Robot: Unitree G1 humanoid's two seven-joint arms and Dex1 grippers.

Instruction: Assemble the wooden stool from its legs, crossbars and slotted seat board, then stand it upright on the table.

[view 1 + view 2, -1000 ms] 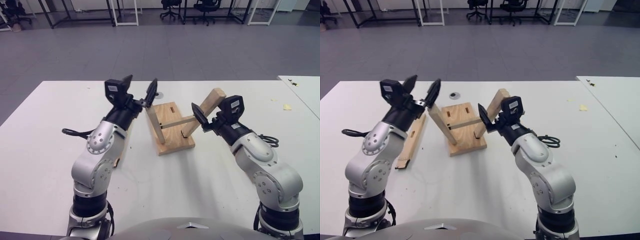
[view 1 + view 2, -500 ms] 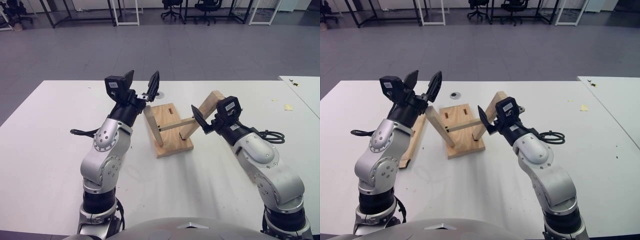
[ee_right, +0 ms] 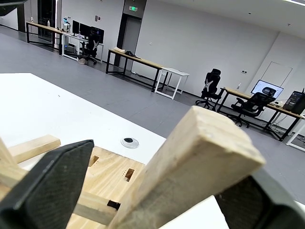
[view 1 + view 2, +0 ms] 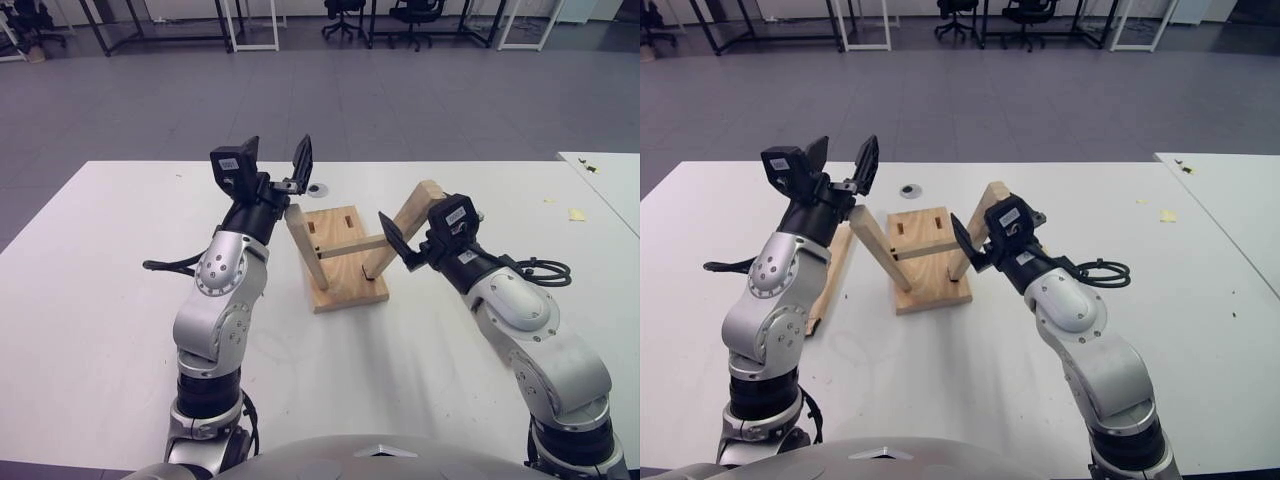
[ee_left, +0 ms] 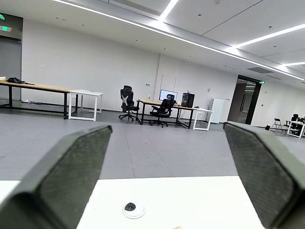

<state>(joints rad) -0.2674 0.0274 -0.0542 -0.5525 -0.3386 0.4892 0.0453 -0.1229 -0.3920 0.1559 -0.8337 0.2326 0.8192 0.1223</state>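
The slotted seat board (image 4: pixel 352 282) lies flat on the white table (image 4: pixel 90 260). Two legs stand in it, joined by a crossbar (image 4: pixel 352 246). The left leg (image 4: pixel 306 246) leans toward my left arm, and my left gripper (image 4: pixel 277 160) hangs open just above its top with nothing between the fingers (image 5: pixel 71 176). My right gripper (image 4: pixel 405 225) is open and straddles the upper part of the right leg (image 3: pixel 190 162). One pad (image 3: pixel 47 191) stands apart from the wood and the other pad (image 3: pixel 248 205) sits behind it.
More wooden stool parts (image 4: pixel 828 272) lie on the table beside my left arm. A round cable grommet (image 4: pixel 318 188) sits behind the seat board. A second table (image 4: pixel 610 185) adjoins at the right, with a yellow scrap (image 4: pixel 574 213) near it.
My left arm has swung inward and its gripper has risen slightly above the left leg's top. The right gripper stays at the right leg.
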